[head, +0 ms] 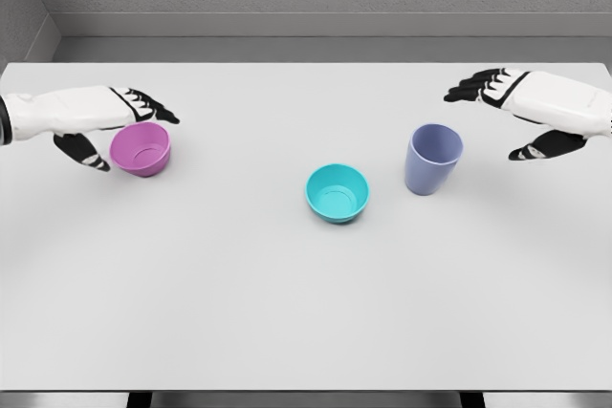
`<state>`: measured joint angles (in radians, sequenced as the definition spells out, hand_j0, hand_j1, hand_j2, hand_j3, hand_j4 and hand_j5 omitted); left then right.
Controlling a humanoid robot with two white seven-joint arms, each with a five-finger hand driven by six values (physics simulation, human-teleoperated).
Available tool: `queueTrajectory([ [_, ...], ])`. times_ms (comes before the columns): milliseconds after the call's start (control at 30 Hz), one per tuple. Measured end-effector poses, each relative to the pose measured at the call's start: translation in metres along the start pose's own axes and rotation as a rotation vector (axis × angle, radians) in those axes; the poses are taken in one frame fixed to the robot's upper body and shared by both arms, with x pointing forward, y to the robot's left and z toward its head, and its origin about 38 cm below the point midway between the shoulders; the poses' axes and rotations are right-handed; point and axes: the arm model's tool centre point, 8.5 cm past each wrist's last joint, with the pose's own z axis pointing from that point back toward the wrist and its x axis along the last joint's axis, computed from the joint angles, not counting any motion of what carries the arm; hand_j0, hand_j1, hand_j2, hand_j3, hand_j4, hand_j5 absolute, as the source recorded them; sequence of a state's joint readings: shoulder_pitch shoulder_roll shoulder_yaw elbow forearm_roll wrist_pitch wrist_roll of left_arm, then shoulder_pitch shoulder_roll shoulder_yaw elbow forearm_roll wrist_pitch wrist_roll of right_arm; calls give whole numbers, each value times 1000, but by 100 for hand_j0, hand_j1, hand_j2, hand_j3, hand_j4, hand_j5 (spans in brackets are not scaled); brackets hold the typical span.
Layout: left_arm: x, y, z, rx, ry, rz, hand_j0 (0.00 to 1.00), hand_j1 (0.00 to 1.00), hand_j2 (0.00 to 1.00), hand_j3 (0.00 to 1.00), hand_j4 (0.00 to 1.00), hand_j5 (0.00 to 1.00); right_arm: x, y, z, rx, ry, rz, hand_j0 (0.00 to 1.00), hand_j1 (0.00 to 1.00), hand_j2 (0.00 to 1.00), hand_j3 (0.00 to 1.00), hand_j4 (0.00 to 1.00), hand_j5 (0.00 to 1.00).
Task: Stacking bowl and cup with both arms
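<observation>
Unlabelled bowls (pixel 337 193) beside cup (pixel 433 159) (upright)

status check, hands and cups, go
Left hand open, around purple bowl. Right hand open, short of blue cup. Teal bowl centre, untouched. Nothing in the way.

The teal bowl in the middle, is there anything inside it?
No. The teal bowl looks empty: its inner wall and most of its floor show bare. Only a sliver of the floor behind its near rim is hidden.
</observation>
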<state>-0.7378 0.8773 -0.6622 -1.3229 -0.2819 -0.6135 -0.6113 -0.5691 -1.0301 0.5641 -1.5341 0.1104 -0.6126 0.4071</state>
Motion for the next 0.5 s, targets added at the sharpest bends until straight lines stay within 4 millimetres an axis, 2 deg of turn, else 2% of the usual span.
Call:
queueTrajectory([
  [133,-4,17,0,-3,12,-32,100,100,100,100,100,100,-1,4,-2,62,-8,-16,100,100,100,100,100,100],
  [333,-6,-3,-9,-62,8,-6,100,100,100,100,100,100,-1,1,-2,123,-28,-50,100,100,100,100,100,100],
  [500,-7,-8,-12,-74,6,2,100,100,100,100,100,100,-5,-3,-2,125,-34,-79,100,100,100,100,100,100],
])
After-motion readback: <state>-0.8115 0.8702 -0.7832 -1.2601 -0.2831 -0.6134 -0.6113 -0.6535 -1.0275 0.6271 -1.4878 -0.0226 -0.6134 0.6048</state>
